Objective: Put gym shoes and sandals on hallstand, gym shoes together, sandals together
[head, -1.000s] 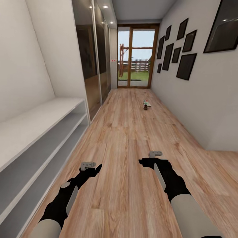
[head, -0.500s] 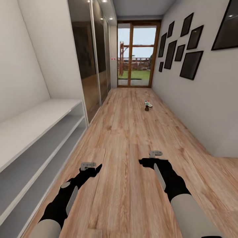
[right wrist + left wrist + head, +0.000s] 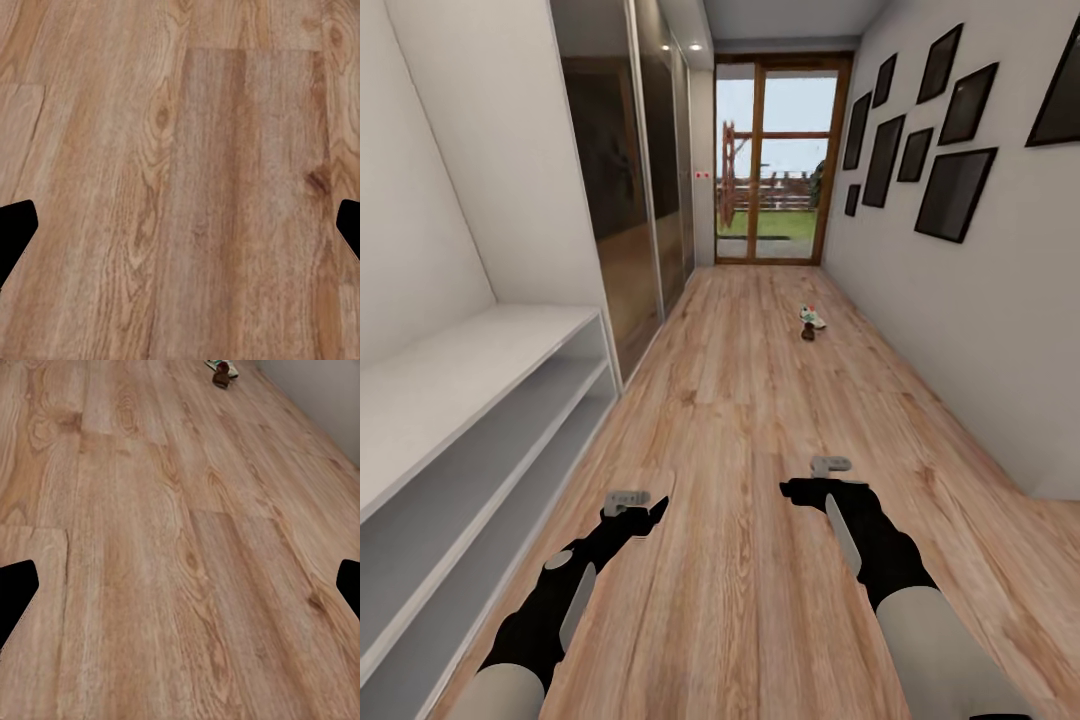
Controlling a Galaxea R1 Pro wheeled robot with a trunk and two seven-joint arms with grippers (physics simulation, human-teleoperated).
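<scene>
at the far end of my head view i see a glazed door (image 3: 772, 160) in a brown wooden frame, with grass, a wooden fence and pale sky beyond it. on one side i've got dark mirrored sliding panels (image 3: 622, 190) running floor to ceiling, small ceiling spotlights (image 3: 695, 46) glowing above them. on the opposite white wall (image 3: 970, 330) hangs a cluster of black picture frames (image 3: 954, 192), different sizes, set at staggered heights.

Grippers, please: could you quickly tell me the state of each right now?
Left gripper: open, holding nothing.
Right gripper: open, holding nothing.
</scene>
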